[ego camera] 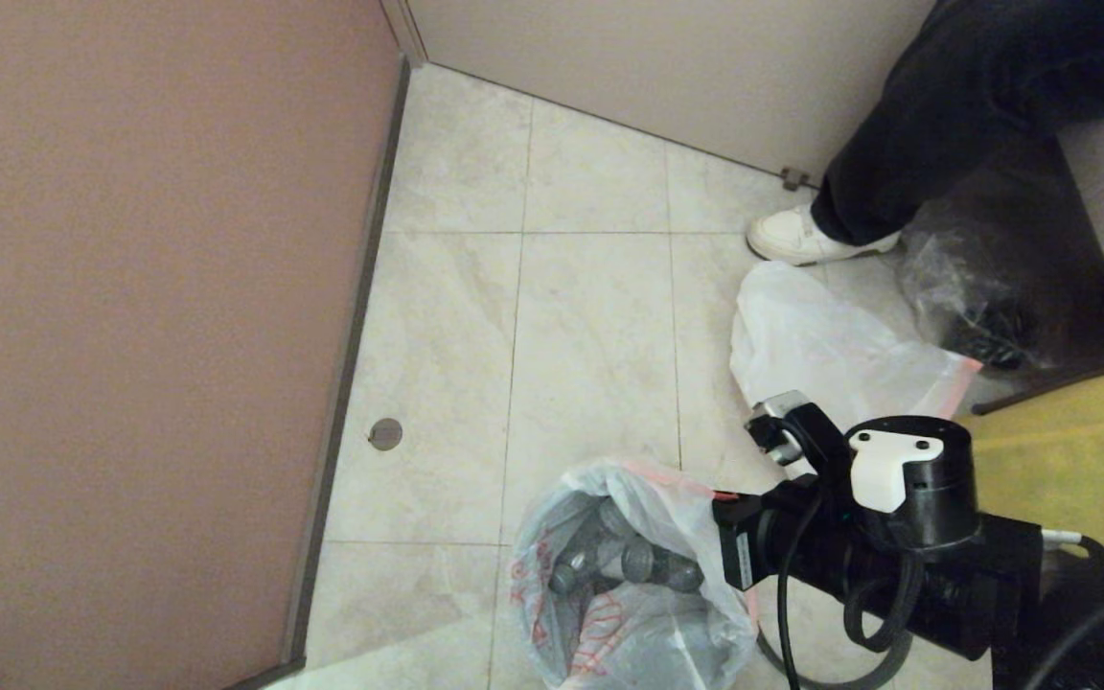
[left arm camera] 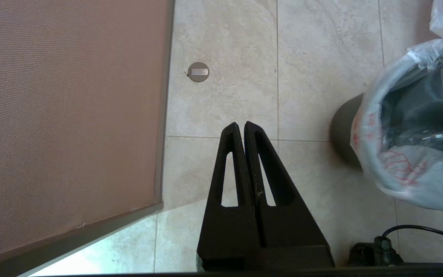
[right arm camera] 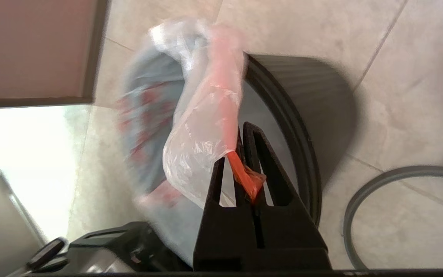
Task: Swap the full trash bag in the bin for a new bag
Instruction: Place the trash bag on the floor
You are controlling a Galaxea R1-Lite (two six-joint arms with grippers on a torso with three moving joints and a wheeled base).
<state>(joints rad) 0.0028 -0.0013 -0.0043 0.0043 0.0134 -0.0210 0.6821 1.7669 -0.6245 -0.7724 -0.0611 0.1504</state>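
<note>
The full trash bag (ego camera: 633, 585) sits in the bin (right arm camera: 302, 115) at the near edge of the head view, on the tiled floor (ego camera: 590, 316). Its mouth gapes open and greyish clear bottles (ego camera: 624, 561) lie packed inside. The plastic is white and translucent, printed with red characters, with an orange-red drawstring hem (right arm camera: 221, 77) along its top edge.

The right arm reaches in from the robot's right, level with the bag's mouth. The right pincer (right arm camera: 246, 129) is pressed together on that hem, a twisted orange-red tail of it caught between the fingers (right arm camera: 267, 165), and the film runs from the pinch across the bin's mouth to the far rim. A separate grey rim ring (right arm camera: 383, 184) lies on the floor just beside the bin.

The left pincer (left arm camera: 240, 127) hangs over bare floor beside the bin, its fingers pressed together on nothing, near the brown partition wall (ego camera: 149, 316).

The new bag (ego camera: 820, 350) lies crumpled on the floor beyond the right arm. Past it are a person's white shoe (ego camera: 801, 238) and dark trouser leg (ego camera: 954, 125), a clear glossy bag (ego camera: 974, 287) with dark lumps, and a yellow bag (ego camera: 1069, 450).
</note>
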